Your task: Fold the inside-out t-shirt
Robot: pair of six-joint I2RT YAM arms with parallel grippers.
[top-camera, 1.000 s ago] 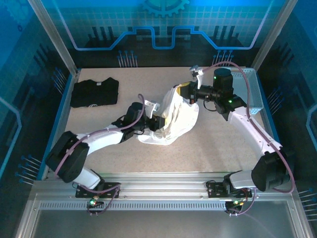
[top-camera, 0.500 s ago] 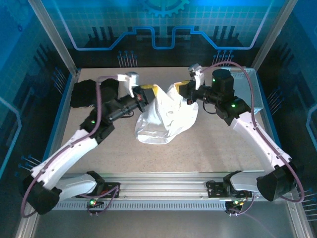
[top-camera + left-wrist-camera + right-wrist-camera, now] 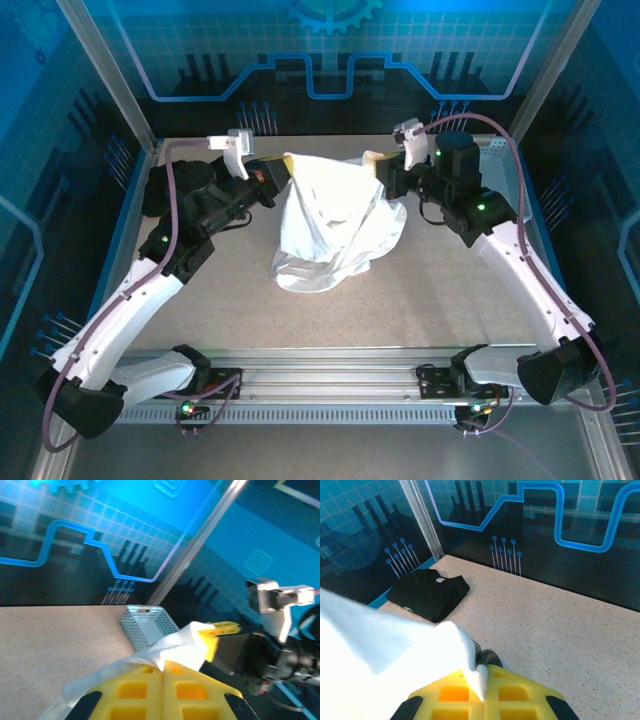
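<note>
The white inside-out t-shirt (image 3: 330, 215) hangs between both grippers at the back middle of the table, its lower part bunched on the tabletop (image 3: 305, 275). My left gripper (image 3: 277, 172) is shut on the shirt's upper left edge; in the left wrist view the white cloth (image 3: 170, 647) comes out from between the closed yellow fingers (image 3: 135, 687). My right gripper (image 3: 378, 165) is shut on the upper right edge; in the right wrist view the fabric (image 3: 395, 645) is pinched between its yellow fingers (image 3: 520, 692). The top edge runs taut between the two grippers.
A black folded t-shirt (image 3: 160, 190) lies at the back left corner, partly under my left arm, and shows as (image 3: 427, 595) in the right wrist view. A perforated grey basket (image 3: 515, 185) stands at the back right edge, also (image 3: 147, 625). Frame posts rise at both back corners.
My left gripper closed on the shirt, rose and swung back and left. The right gripper lifted slightly. The shirt got stretched wide and raised between them.
</note>
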